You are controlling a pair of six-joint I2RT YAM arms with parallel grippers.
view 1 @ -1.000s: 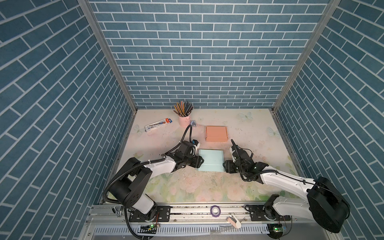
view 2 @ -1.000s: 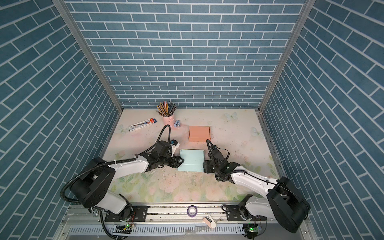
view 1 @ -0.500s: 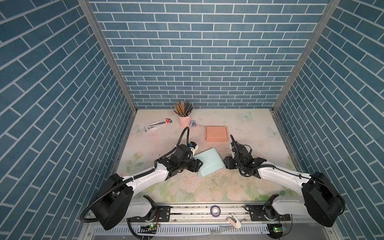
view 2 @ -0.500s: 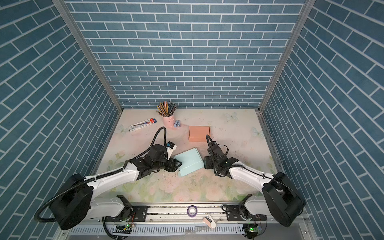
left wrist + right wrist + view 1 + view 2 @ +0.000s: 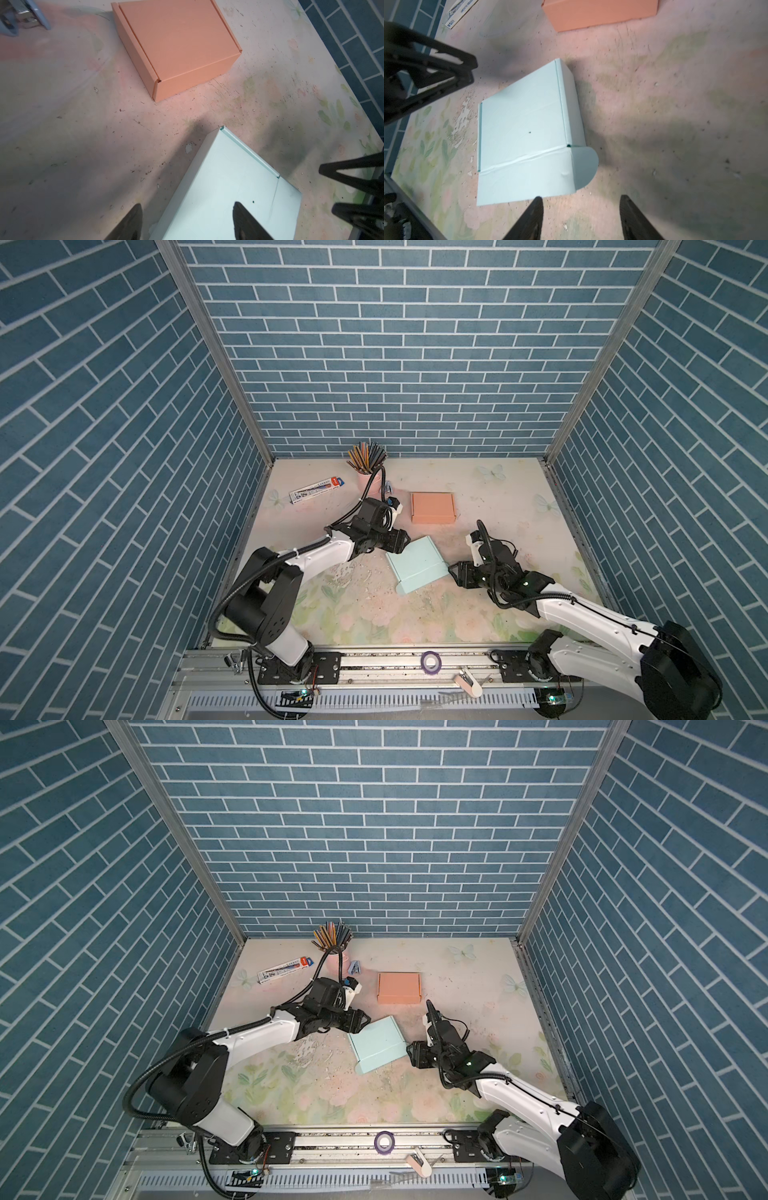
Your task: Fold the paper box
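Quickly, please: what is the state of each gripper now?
Left gripper: open, holding nothing, jaws at the edge of the blue box.
Right gripper: open, holding nothing, near the blue box.

The left end effector (image 5: 405, 540) and right end effector (image 5: 451, 572) face each other, jaws apart (both low).

I'm running a robot lab test cell: blue brick-print wall panels (image 5: 395, 364) on metal corner posts (image 5: 216, 348) box in a floral-print tabletop (image 5: 374, 614), with an aluminium mounting rail (image 5: 374, 662) along the near edge.
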